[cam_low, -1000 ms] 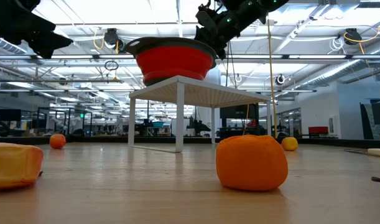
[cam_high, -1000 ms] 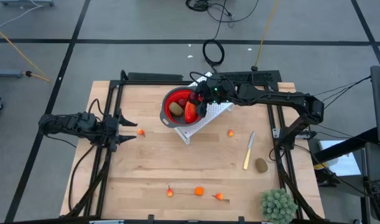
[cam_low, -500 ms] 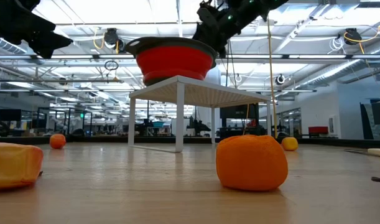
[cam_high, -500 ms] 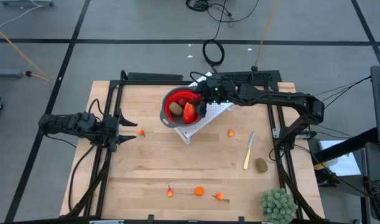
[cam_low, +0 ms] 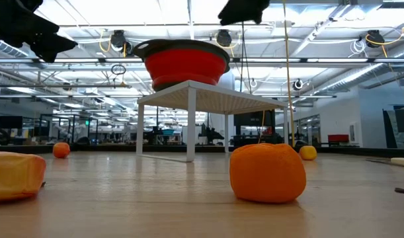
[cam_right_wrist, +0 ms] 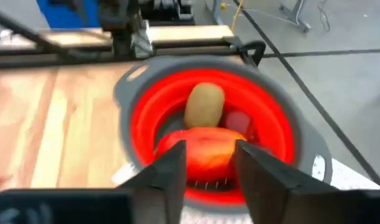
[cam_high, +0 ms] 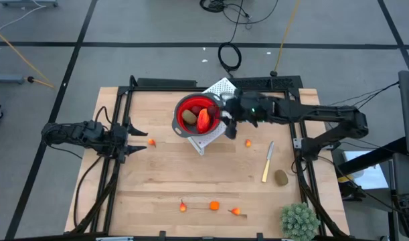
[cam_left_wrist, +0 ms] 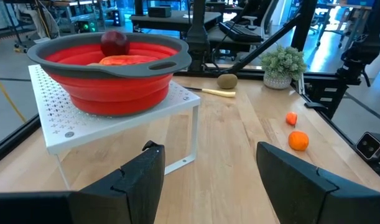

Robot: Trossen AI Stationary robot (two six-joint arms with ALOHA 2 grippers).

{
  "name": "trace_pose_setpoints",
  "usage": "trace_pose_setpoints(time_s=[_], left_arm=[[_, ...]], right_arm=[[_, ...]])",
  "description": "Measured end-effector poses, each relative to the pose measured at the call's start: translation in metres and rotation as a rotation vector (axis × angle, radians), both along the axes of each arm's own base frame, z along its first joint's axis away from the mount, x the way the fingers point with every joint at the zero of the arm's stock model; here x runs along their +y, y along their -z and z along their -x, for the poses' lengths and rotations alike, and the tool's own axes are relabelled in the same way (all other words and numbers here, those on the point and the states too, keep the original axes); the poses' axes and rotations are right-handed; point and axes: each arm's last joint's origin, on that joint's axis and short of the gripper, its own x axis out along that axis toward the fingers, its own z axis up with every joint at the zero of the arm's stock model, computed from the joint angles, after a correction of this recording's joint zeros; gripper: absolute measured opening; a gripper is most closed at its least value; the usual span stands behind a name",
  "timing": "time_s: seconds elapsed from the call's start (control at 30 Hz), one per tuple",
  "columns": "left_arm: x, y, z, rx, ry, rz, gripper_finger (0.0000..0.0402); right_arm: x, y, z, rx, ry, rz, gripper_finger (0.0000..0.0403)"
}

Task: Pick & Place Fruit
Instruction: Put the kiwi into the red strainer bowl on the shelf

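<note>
Fruit [cam_high: 203, 118] lies in the red bowl [cam_high: 182, 109]; right gripper [cam_high: 229, 119] beside it, jaws apart, empty.

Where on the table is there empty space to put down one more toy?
The widest bare wood lies mid-table, between the white rack holding the red bowl and the orange pieces near the front edge. The front left corner is bare too. It is crowded on the right, around the pale stick, olive oval and spiky plant.

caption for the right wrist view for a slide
Right gripper over the red bowl holding an olive-brown fruit and a red-orange one.
</note>
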Motion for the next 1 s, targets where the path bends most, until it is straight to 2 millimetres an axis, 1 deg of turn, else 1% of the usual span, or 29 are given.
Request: trace_pose_setpoints(time_s=[0.1,0.23,0.33,0.47,0.67,0.83,1.0], left_arm=[[0.0,0.0,0.0,0.0,0.0,0.001,0.0253],[0.0,0.0,0.0,0.0,-0.001,0.006,0.0253],[0.0,0.0,0.0,0.0,-0.001,0.006,0.0253],[0.0,0.0,0.0,0.0,-0.001,0.004,0.0253],[0.0,0.0,0.0,0.001,0.01,0.008,0.0253],[0.0,0.0,0.0,0.001,0.01,0.005,0.0253],[0.0,0.0,0.0,0.001,0.011,0.002,0.0253]], right_arm=[[0.018,-0.002,0.01,0.043,-0.007,-0.002,0.0082],[0.038,-0.002,0.02,0.077,-0.035,-0.064,0.0032],[0.052,-0.003,0.027,0.096,-0.065,-0.099,0.0006],[0.072,0.002,0.034,0.151,-0.094,-0.153,0.0008],[0.096,0.013,0.05,0.298,-0.091,-0.237,0.0001],[0.112,0.02,0.063,0.389,-0.03,-0.332,0.0002],[0.119,0.026,0.076,0.484,0.098,-0.432,0.0002]])
